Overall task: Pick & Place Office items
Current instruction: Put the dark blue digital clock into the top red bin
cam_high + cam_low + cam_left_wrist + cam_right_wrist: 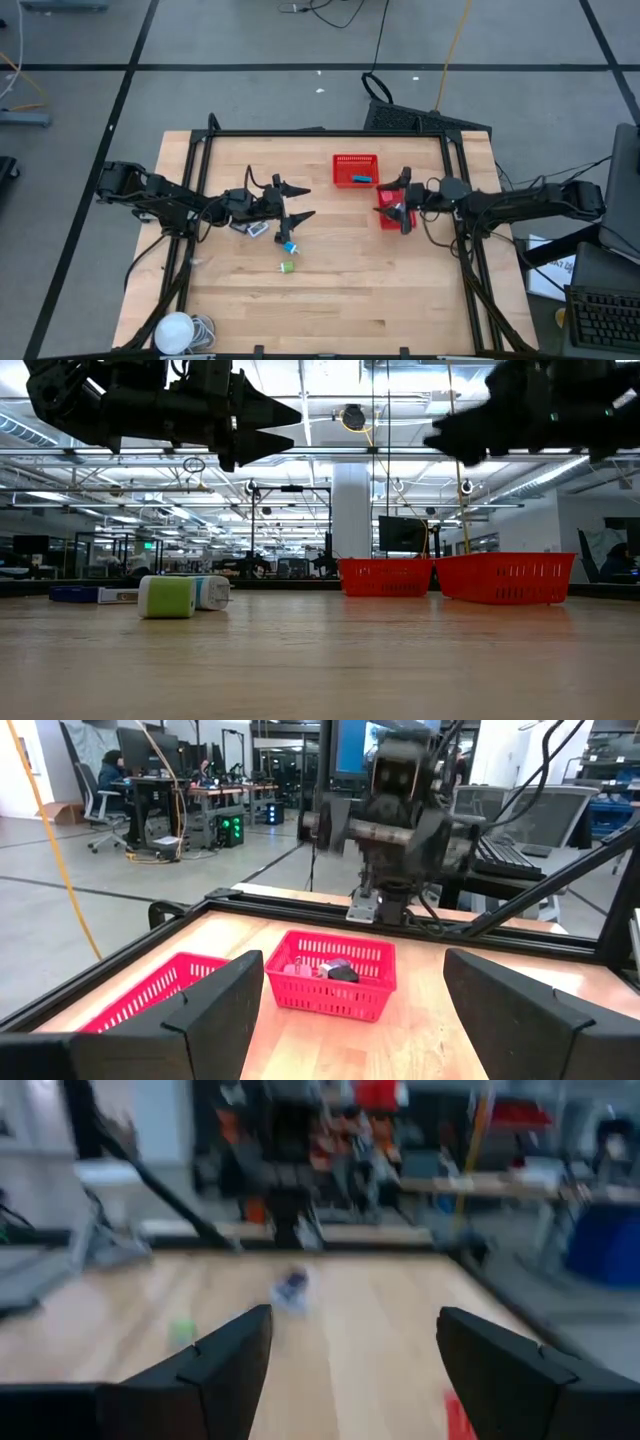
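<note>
Both the left gripper [300, 203] and right gripper [404, 202] hang open and empty; the green piece [287, 267] looks light and rigid, best pinched across its flat sides.

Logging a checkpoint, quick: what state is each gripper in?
Left gripper: jaws open, empty.
Right gripper: jaws open, empty.

baskets [355, 170] red mesh; table [330, 290] pale wood; green piece [287, 267]; blue piece [291, 247]

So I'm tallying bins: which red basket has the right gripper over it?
The red basket nearer the table's right edge sits under the right gripper; the other basket stands clear.
</note>
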Available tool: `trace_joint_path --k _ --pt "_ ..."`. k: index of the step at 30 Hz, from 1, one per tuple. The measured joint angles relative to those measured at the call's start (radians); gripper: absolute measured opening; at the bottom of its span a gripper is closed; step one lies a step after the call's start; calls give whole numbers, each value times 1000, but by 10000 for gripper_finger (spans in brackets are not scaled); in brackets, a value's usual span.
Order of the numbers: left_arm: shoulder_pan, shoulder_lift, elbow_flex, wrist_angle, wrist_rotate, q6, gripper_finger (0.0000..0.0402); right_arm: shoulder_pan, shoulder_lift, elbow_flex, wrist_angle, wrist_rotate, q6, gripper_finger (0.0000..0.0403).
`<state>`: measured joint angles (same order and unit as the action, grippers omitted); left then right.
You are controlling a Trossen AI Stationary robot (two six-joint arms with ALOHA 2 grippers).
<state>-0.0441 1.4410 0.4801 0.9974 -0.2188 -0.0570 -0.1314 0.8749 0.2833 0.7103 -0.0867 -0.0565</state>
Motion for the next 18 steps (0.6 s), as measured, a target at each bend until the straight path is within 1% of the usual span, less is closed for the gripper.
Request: trace_joint_path --k 2,6,8,9,11,13,16,18 --pt "0 0 0 -1 0 -3 315 0 -1 30 2 -23 -28 269" --pt "-8 0 0 -28 34 -61 315 0 0 61 -3 -17 -95 269" --pt "-14 -2 0 -81 35 -95 315 -3 0 66 3 -17 -114 267" --pt "-18 -17 0 -136 35 -105 315 -6 0 66 2 -17 -114 266" --pt "-32 -64 4 -265 28 -119 315 -14 1 66 -5 -17 -108 264" --pt "-50 -105 27 -430 -21 -138 315 -23 1 66 -19 -16 -102 263" --pt "-76 -168 66 -777 -123 -178 315 -36 3 67 -32 -15 -102 263" --pt "-90 -211 105 -1018 -174 -240 315 -46 7 67 -40 -16 -103 263"
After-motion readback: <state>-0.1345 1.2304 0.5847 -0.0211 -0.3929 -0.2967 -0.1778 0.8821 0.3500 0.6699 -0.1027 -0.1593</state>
